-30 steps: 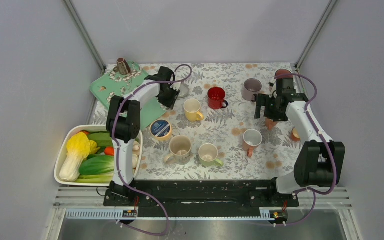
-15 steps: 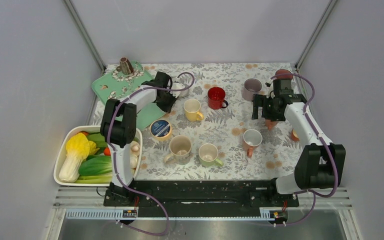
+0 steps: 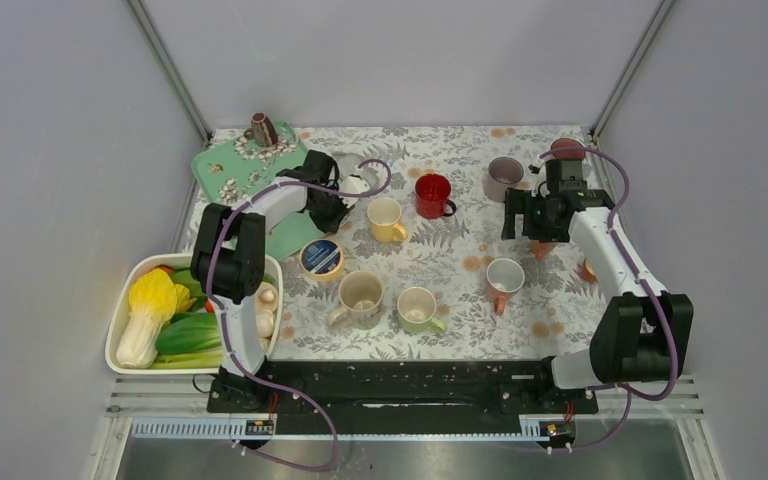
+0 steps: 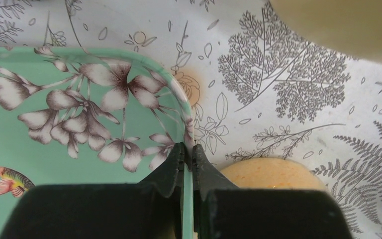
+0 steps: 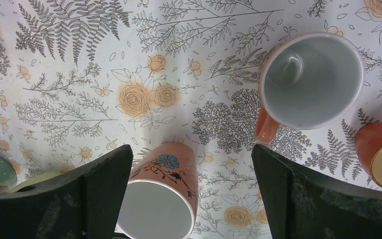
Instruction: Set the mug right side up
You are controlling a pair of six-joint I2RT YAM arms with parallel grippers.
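1. Flowered mug (image 5: 164,194) lies on its side right under my right gripper (image 5: 191,152), mouth toward my wrist, sitting off-centre.
2. Jaws there are spread wide, holding nothing; my left gripper (image 4: 189,149) is pinched onto the tray (image 4: 40,159) rim.
3. Danger now: closing off-centre could roll it away, or the glazed wall squirts out mid-turn.
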